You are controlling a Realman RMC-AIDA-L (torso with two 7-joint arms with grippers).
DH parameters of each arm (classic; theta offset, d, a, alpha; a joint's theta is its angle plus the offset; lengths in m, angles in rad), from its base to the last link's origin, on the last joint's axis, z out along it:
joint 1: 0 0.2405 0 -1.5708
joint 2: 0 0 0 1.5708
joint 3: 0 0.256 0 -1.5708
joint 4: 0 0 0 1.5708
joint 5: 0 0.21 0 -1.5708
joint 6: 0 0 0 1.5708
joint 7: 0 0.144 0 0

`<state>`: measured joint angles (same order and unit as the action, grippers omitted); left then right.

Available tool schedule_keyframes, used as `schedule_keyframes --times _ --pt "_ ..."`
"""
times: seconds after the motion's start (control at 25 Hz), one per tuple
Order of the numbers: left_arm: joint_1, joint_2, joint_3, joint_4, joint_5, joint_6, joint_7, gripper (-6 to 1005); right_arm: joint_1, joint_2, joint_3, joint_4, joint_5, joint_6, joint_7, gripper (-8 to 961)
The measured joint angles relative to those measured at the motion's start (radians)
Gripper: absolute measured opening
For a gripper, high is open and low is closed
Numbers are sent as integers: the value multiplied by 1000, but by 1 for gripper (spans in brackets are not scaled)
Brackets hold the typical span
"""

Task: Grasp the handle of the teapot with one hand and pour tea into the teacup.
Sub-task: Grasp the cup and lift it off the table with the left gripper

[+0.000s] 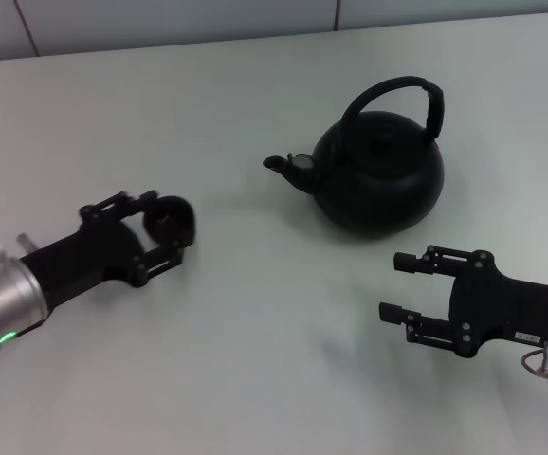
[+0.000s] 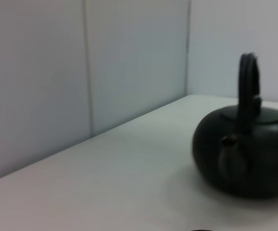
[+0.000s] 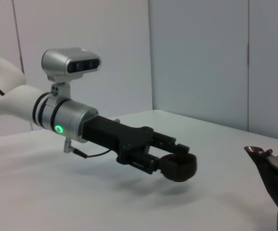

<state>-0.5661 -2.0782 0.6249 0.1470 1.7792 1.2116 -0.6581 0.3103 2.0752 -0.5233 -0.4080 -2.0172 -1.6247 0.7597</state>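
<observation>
The black teapot point(image 1: 378, 180) stands on the white table, its spout point(image 1: 283, 167) pointing toward my left arm, its arched handle point(image 1: 399, 95) upright. It also shows in the left wrist view point(image 2: 245, 154) with the handle point(image 2: 248, 82), and its spout tip shows in the right wrist view point(image 3: 268, 164). My left gripper point(image 1: 166, 227) is shut on the small black teacup point(image 1: 173, 217), left of the spout; in the right wrist view the gripper point(image 3: 173, 155) holds the cup point(image 3: 180, 168) slightly above the table. My right gripper point(image 1: 399, 285) is open and empty, just in front of the teapot.
The white table point(image 1: 255, 360) runs back to a pale panelled wall point(image 1: 160, 19). The left arm's silver wrist with a green light point(image 1: 7, 336) lies at the left edge.
</observation>
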Motion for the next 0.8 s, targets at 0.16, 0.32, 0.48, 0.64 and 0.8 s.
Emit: schedule_keyframes --times 0.16,0.32,0.48,0.64,0.8 --pt "-36 0 1 -30 4 2 0 683 2 0 0 0 0 -2 0 638" --pt "-79 -1 2 -68 7 -3 17 684 2 1 0 0 0 -7 -2 638" --pt "-142 -2 -6 -132 6 -43 55 684 1 2 0 -1 1 -9 -3 638" --pt "-180 -2 -8 -183 2 -109 95 683 -1 2 0 -1 1 -12 -4 638" --pt "-188 -2 -9 -194 2 -132 101 683 -2 2 0 1 2 -12 -4 638"
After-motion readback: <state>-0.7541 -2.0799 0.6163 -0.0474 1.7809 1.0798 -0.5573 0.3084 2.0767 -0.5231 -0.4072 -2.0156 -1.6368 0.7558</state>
